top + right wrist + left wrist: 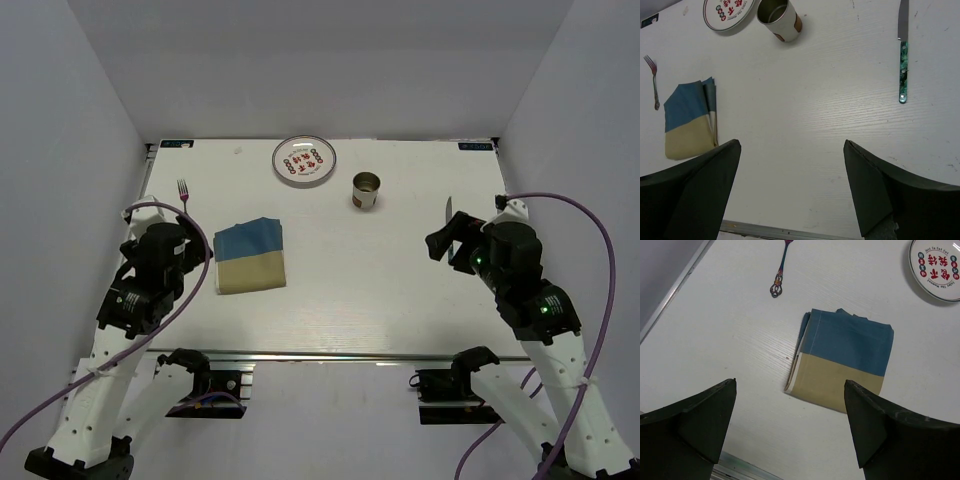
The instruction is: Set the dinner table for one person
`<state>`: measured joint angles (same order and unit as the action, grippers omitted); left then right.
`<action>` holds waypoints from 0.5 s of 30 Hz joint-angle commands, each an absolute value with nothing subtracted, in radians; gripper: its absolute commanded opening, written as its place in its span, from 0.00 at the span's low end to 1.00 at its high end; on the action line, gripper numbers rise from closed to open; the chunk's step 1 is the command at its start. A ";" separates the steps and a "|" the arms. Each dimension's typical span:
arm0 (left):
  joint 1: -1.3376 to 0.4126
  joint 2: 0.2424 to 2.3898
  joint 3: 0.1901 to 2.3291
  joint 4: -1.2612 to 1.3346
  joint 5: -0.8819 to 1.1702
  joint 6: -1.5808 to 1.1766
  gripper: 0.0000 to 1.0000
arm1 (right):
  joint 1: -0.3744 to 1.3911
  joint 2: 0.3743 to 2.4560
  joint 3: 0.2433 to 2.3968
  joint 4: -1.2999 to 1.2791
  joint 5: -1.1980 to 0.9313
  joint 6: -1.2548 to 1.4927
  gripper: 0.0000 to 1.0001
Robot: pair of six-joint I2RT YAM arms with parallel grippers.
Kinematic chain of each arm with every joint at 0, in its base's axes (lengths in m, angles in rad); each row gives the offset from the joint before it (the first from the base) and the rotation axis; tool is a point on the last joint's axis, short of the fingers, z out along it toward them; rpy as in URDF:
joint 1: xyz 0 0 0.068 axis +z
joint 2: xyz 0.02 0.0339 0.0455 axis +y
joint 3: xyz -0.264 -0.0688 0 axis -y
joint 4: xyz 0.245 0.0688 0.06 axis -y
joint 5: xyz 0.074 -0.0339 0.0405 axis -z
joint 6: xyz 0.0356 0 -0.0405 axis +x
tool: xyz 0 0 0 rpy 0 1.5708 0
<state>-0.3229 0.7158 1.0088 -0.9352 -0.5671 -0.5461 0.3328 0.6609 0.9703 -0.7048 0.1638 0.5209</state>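
Five items lie apart on the white surface [380, 280], which fills the space in front of both arms: a folded blue-and-tan placemat [250, 256] at the left, a fork [183, 189] beyond it near the left edge, a printed plate [304, 161] at the far side, a metal cup [366, 191] near the plate, and a knife [903, 60] with a green handle at the right.

The left pincer [790, 381] hovers with its jaws spread wide and holds nothing. The right pincer [792, 142] is the same, wide and empty. Nothing seems arranged yet.

Several things could go wrong from here. The placemat is thin and folded, so a grasp at one edge would probably take only the upper layer, and the cloth could drag or open crooked. The fork and the knife lie flat, so the fingers may scrape the surface or push the cutlery away instead of lifting it. The cup stands upright and looks light, so a side contact could tip it toward the plate. The plate has a low rim and may slip from a shallow grip.
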 commanded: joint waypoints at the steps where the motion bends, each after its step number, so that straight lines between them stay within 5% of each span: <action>1: -0.322 0.721 1.037 -0.948 -0.568 -0.554 0.98 | 0.327 0.678 0.976 -0.676 0.150 0.526 0.89; 9: -0.322 0.722 0.990 -0.907 -0.543 -0.581 0.98 | 0.327 0.632 0.905 -0.594 0.060 0.540 0.89; 15: -0.311 0.931 0.968 -0.815 -0.407 -0.695 0.98 | 0.327 0.578 0.781 -0.415 -0.184 0.538 0.89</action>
<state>-0.3145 0.8356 0.9863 -0.8883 -0.5064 -0.6300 0.3325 0.5968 0.8177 -0.5713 -0.0265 0.5407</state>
